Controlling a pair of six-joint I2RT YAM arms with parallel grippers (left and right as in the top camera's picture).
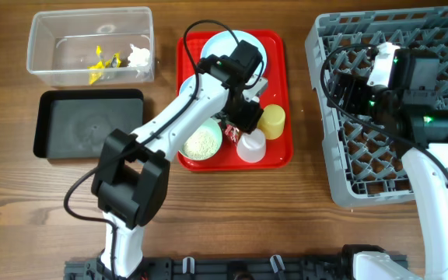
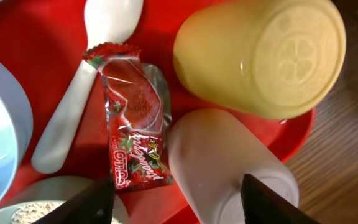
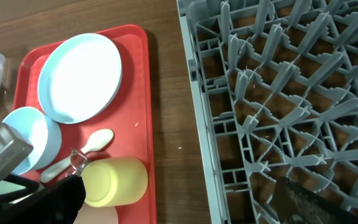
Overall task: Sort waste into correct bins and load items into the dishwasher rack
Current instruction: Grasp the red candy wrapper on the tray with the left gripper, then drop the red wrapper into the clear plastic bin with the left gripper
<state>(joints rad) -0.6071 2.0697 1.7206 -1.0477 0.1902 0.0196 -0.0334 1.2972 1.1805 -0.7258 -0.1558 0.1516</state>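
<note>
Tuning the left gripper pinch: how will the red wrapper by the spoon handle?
The red wrapper looks like thin glossy film with crimped ends: probably floppy and very light, crumpling under a pinch. It lies flat on the red tray, so it may be hard to get under. The white cup lies right beside it and could get nudged.

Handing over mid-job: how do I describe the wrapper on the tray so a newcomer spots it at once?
Find the flat red serving tray at the centre of the overhead view and go to its lower end. There the red wrapper lies flat between the white spoon and the small white cup, beside the yellow cup. It is the only crinkly printed packet, with white lettering.
</note>
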